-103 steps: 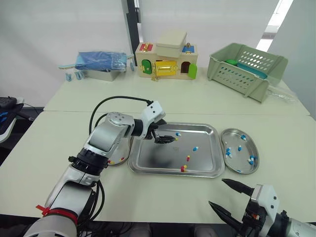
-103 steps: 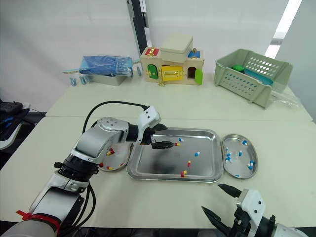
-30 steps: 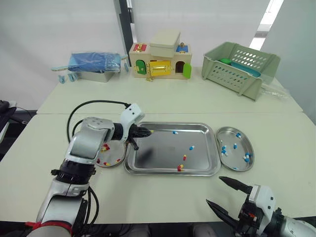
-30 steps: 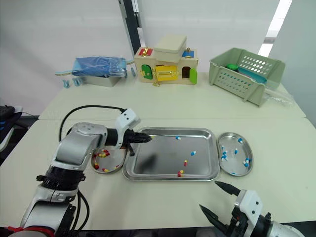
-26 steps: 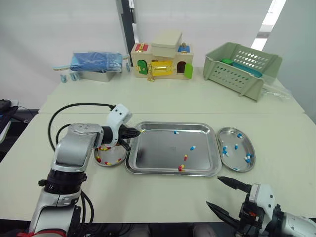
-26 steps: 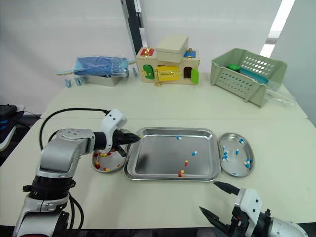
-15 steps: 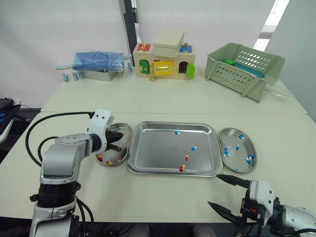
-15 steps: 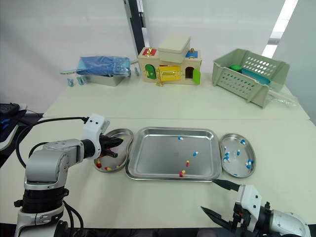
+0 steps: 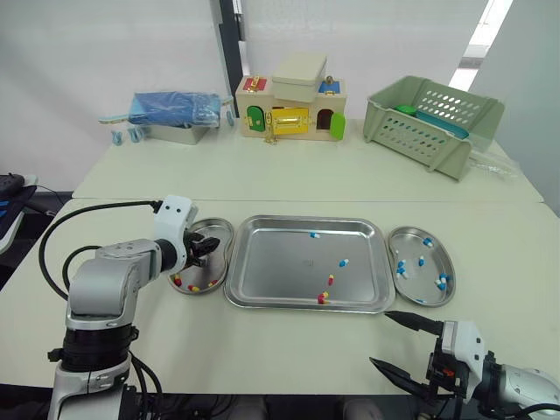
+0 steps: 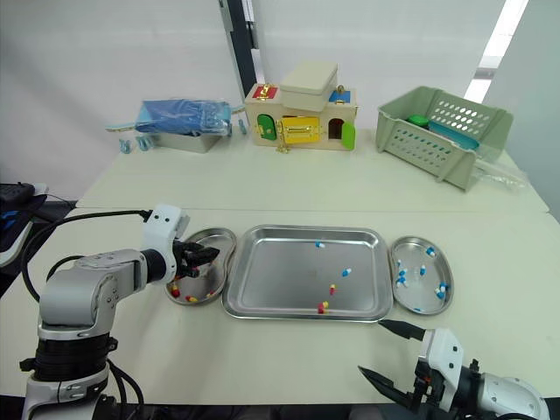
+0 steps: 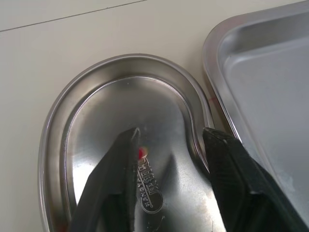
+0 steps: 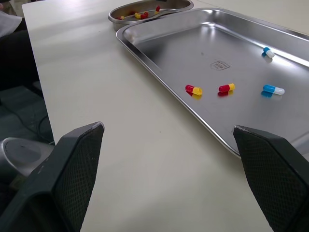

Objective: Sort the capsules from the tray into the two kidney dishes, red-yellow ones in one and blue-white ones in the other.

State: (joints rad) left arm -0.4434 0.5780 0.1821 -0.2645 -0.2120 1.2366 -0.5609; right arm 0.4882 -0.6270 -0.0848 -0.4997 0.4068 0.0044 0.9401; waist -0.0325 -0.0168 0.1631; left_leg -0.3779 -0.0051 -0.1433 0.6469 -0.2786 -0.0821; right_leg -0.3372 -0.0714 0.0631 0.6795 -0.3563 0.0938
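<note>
Hovering left pincer (image 11: 171, 131) gapes over kidney dish (image 11: 112, 62) rim.

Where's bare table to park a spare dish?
Free: the table band between tray and toy house; the near strip between tray and right pincer. Crowded: left dish and right dish flank the tray closely, left pincer over left dish.

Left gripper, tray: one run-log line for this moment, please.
left gripper open over left kidney dish | tray: four capsules | right gripper open
</note>
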